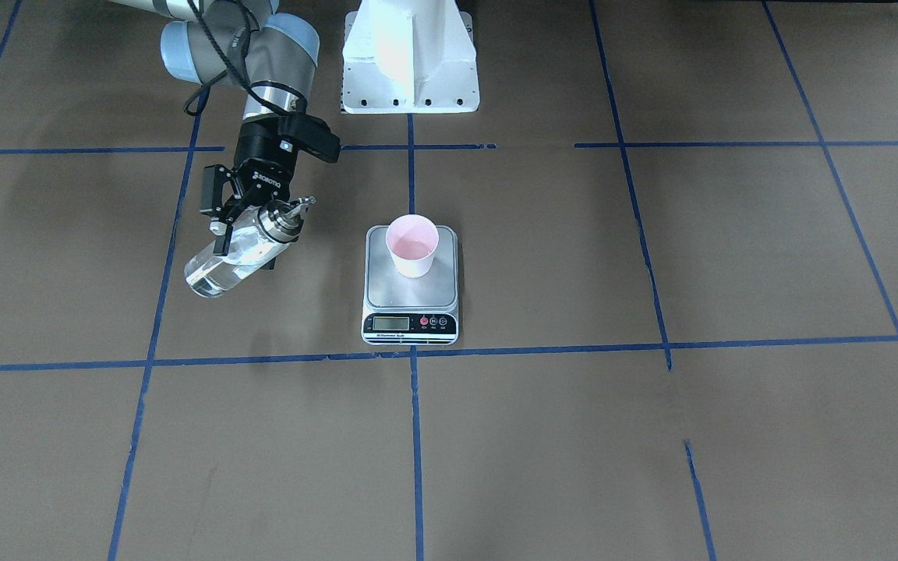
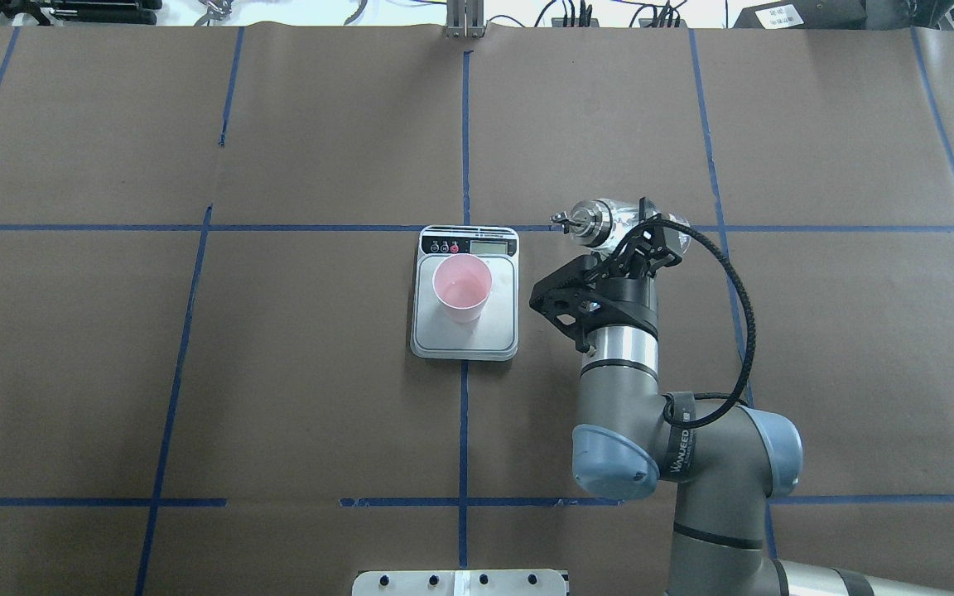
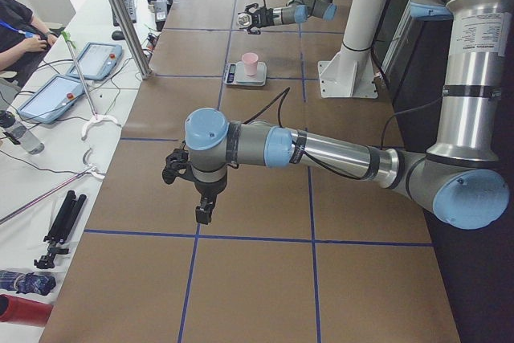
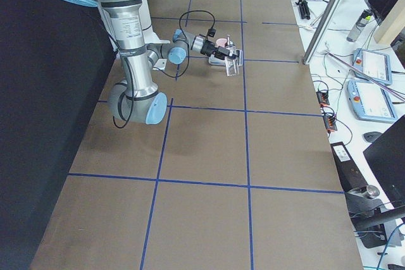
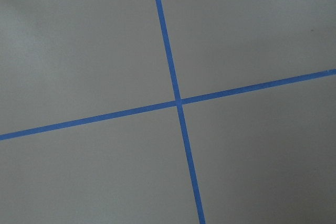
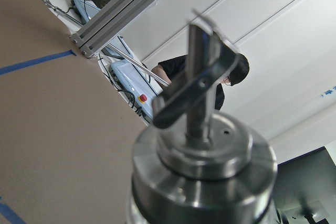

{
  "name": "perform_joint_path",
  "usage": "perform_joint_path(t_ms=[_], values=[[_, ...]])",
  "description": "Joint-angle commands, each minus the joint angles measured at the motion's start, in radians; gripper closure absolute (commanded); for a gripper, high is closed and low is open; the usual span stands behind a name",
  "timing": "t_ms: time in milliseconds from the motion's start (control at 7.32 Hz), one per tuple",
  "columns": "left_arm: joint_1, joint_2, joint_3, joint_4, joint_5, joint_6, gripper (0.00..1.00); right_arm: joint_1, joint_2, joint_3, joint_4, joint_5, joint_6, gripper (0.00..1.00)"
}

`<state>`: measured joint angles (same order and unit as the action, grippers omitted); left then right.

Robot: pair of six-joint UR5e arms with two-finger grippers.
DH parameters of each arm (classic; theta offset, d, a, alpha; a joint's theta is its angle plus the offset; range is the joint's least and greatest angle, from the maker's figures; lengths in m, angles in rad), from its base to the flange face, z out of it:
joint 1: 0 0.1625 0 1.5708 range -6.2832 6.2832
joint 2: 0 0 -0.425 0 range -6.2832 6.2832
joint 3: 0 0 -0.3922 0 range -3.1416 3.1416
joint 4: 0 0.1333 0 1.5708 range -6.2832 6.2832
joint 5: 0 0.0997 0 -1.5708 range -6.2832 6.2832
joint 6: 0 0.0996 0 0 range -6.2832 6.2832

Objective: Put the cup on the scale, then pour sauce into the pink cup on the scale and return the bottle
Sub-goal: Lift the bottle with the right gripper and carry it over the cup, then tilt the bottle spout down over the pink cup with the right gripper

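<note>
While clamping tilted bottle, right hand hangs beside scale | cup — upright

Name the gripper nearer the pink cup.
Right. The right gripper, holding the bottle, hangs beside the scale bearing the cup; the left gripper hangs far off to the robot's left.

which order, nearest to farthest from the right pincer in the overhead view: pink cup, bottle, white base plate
1. bottle, held in the right pincer itself.
2. cup, on the scale to its left.
3. white base plate, at the view's bottom edge.
</note>
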<state>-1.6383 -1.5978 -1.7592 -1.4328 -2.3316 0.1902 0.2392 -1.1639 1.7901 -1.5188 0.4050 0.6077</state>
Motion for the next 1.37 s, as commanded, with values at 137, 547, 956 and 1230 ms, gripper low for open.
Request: perform_joint_path(t_ms=[137,547,956,1230], values=[[0.000,0.001,0.003,0.000,0.000,0.000,0.00,-0.049,0.081,-0.017,-0.139,-0.041,-0.032,1.00],[0.000,0.010,0.001,0.000,0.000,0.000,0.00,-0.050,0.095,-0.024,-0.139,-0.061,-0.118,1.00],[0.000,0.010,0.000,0.000,0.000,0.000,0.00,-0.046,0.118,-0.026,-0.139,-0.063,-0.121,1.00],[0.000,0.010,0.000,0.000,0.000,0.000,0.00,-0.041,0.118,-0.028,-0.141,-0.063,-0.123,1.00]])
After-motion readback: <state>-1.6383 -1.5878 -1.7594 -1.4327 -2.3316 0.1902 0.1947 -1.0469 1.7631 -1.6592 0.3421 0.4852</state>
